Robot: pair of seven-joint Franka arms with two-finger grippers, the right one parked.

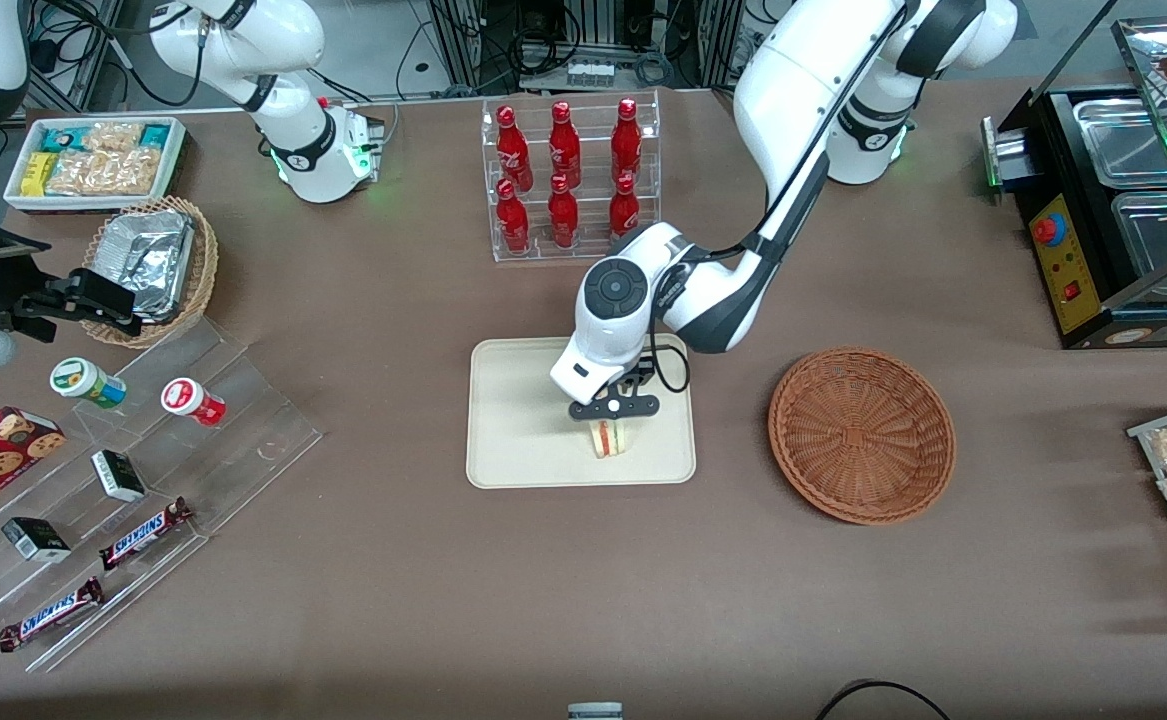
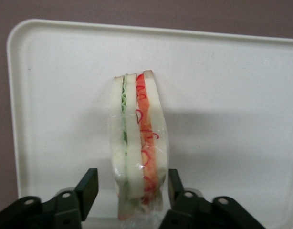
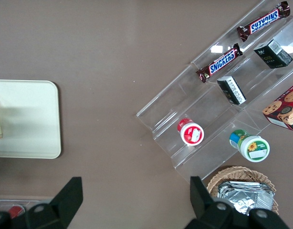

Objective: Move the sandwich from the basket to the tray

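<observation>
The sandwich (image 1: pixel 611 438) stands on its edge on the cream tray (image 1: pixel 523 425), near the tray's middle. My left gripper (image 1: pixel 613 422) hangs straight above it, open. In the left wrist view the sandwich (image 2: pixel 137 138) sits between the black fingers (image 2: pixel 88 187) with its red and green filling facing the camera. One finger is clearly apart from the bread and the other is close beside it. The tray (image 2: pixel 232 95) fills the background. The reddish-brown basket (image 1: pixel 861 435) lies empty beside the tray, toward the working arm's end.
A clear rack of red bottles (image 1: pixel 568 180) stands farther from the front camera than the tray. Toward the parked arm's end are a stepped acrylic display of snacks (image 1: pixel 143 450), a tan basket with foil (image 1: pixel 153 265) and a white tub (image 1: pixel 93 160). A black warmer (image 1: pixel 1123 200) stands at the working arm's end.
</observation>
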